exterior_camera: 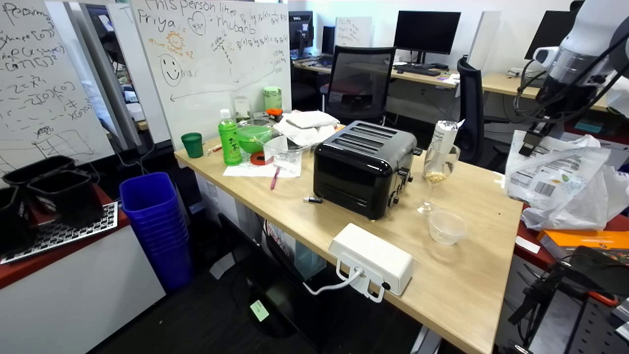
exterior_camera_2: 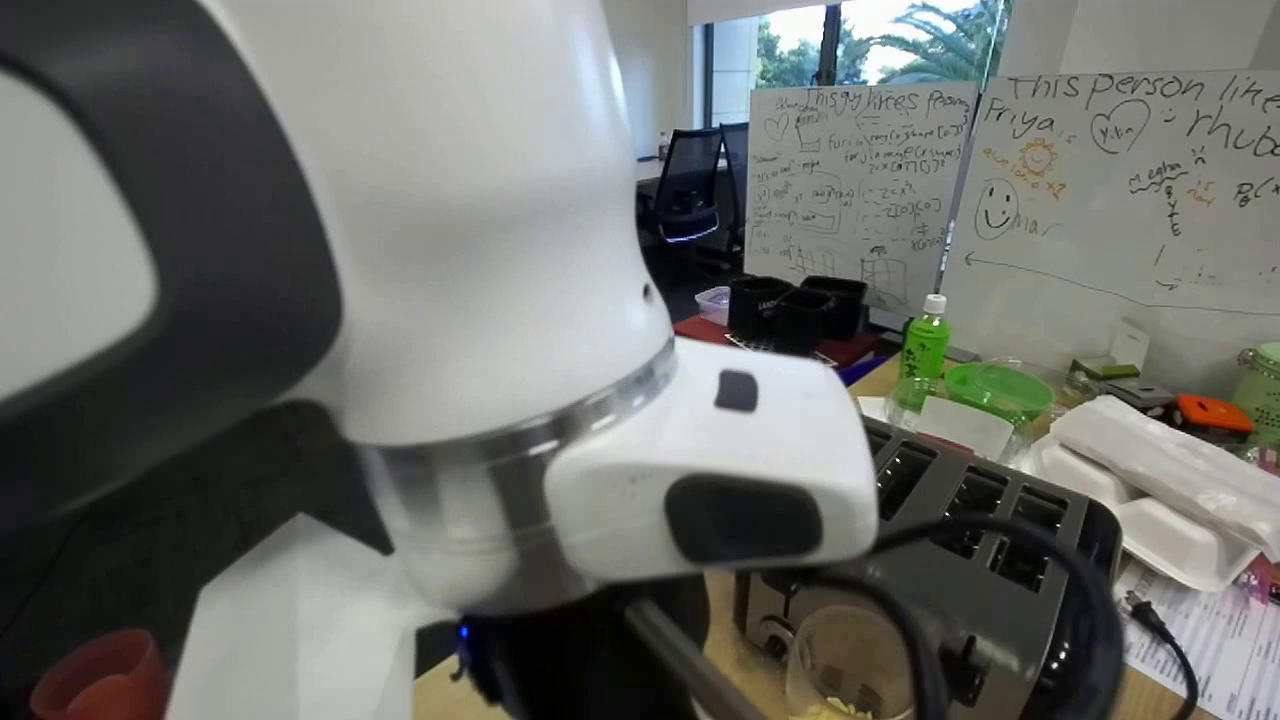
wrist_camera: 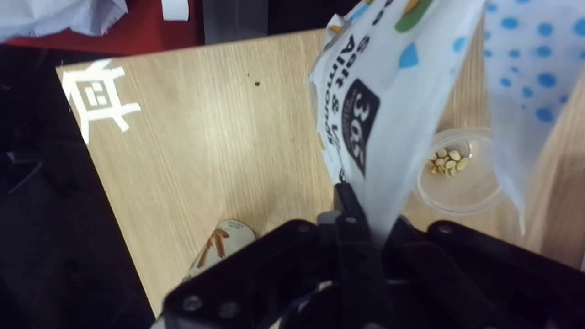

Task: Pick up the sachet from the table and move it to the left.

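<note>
Gripper (wrist_camera: 375,214): closed on the sachet (wrist_camera: 397,105); in the wrist view white film runs between its two fingers (wrist_camera: 349,203).
Sachet: in the grip, raised above the table (wrist_camera: 205,114).
Taped corner: two table edges meet at white tape (wrist_camera: 113,96); an open stretch of wood with two dark specks runs from there to the sachet, same view.
Right end: in an exterior view, wood extends from the clear plastic cup (exterior_camera: 447,231) to the table's right edge.
Near edge: one white box (exterior_camera: 371,258) on it, brackets reaching past the rim.
Toaster side: one black toaster (exterior_camera: 363,172); one wine glass (exterior_camera: 432,191) with pale nuts, near its knobs; the cup just in front of the glass.
Left part: one green bottle (exterior_camera: 229,142), one dark green cup (exterior_camera: 192,145), one pink pen (exterior_camera: 275,178).
Bins: three black bins (exterior_camera_2: 795,310) in both exterior views; blue bins (exterior_camera: 157,226) nested in a stack, number uncertain.
Sachet print: wrist view reads "365" and "Almonds"; an exterior view gives a barcode (exterior_camera: 544,188), puffy plastic bag (exterior_camera: 577,217) behind.
Wrist view: blue-spotted film (wrist_camera: 530,119), the sachet's or not, cannot tell. Round clear vessel (wrist_camera: 461,194) holding nuts: the wine glass.
Arm (exterior_camera_2: 480,230): covers the fingers in an exterior view, which adds a window (exterior_camera_2: 780,50) and one red cup (exterior_camera_2: 105,675).
</note>
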`<action>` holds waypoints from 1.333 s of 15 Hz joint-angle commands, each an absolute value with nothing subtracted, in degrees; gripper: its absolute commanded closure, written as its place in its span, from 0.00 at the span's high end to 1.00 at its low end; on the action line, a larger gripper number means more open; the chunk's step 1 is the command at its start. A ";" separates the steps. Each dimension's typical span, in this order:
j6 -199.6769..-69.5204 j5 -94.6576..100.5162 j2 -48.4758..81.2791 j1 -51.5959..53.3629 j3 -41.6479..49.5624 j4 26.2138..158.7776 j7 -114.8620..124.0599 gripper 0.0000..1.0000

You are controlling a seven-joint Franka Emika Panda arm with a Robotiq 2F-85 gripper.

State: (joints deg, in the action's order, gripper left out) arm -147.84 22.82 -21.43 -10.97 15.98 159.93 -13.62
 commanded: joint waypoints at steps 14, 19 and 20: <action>-146.07 12.94 -25.63 -4.82 16.45 159.46 -33.87 0.00; -145.29 10.66 -26.20 0.69 16.80 159.43 -42.50 0.00; -145.00 10.24 -26.08 1.71 16.75 159.44 -44.44 0.00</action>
State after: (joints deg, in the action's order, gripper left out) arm -146.22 12.53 -25.70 -0.42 16.48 159.44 -38.00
